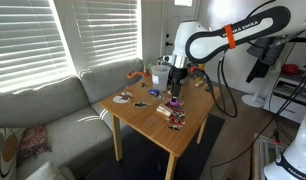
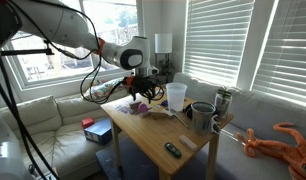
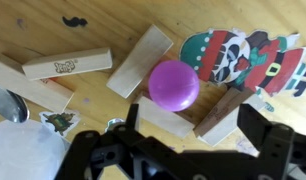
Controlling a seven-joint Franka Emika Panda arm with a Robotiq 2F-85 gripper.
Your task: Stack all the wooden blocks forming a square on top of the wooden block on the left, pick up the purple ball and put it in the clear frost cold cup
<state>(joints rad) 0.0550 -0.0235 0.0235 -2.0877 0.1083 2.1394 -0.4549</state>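
In the wrist view a purple ball lies on the table inside a rough square of several pale wooden blocks: one to its left, one below it, one on the right. Two more blocks lie further left. My gripper hangs open just above the ball and blocks, with nothing between its fingers. The frosted cup shows at the bottom left; in an exterior view the cup stands beside the gripper.
A Santa cut-out lies right of the ball and a spoon by the cup. A dark mug and a small black item sit on the wooden table. A couch borders the table.
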